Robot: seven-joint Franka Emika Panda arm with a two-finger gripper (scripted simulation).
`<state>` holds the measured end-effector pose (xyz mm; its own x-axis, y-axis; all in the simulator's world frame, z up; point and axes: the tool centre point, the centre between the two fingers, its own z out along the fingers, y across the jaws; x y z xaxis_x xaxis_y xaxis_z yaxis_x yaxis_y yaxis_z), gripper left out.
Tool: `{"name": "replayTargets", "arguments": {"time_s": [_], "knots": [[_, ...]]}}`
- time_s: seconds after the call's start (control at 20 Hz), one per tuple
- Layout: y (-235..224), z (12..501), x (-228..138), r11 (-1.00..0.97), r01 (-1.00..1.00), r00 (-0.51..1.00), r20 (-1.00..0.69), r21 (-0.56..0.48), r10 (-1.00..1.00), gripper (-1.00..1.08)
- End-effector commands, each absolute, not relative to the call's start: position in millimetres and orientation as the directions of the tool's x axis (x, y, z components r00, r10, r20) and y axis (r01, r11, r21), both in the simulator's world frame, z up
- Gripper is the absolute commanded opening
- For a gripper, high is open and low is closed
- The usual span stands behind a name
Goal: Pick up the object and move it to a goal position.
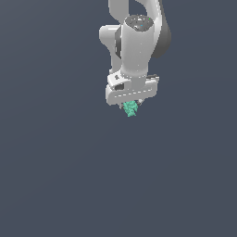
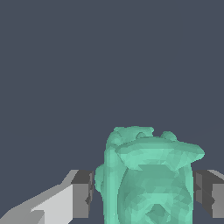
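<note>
though gripper [image 1: 131, 104] pinches obj [image 2: 148, 175], fingertips mostly hidden.

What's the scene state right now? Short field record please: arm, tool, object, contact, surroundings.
arm: white Franka Panda arm, pointing down in the exterior view
tool: white two-finger tool, dark pads on either side of the object
object: small teal-green lumpy faceted object
contact: object sits between the fingers, appears gripped; pads at its sides in the wrist view
object position: just under the tool body, partly hidden by it in the exterior view
surroundings: plain dark grey-blue background; no goal marker visible
</note>
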<state>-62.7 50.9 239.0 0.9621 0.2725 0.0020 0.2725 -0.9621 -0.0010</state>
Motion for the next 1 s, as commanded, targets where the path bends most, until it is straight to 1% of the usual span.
{"name": "replayTargets", "arguments": {"time_s": [0.0,0.25,0.5,0.95], "knots": [[49,264,-57,-0.962,0.273,0.962,0.001,-0.001,0.273,-1.00],[44,312,-43,-0.962,0.272,0.962,0.001,-0.001,0.272,-1.00],[41,350,-32,-0.962,0.272,0.962,0.001,-0.001,0.272,-1.00],[38,387,-19,-0.962,0.272,0.962,0.000,0.000,0.272,-1.00]]}}
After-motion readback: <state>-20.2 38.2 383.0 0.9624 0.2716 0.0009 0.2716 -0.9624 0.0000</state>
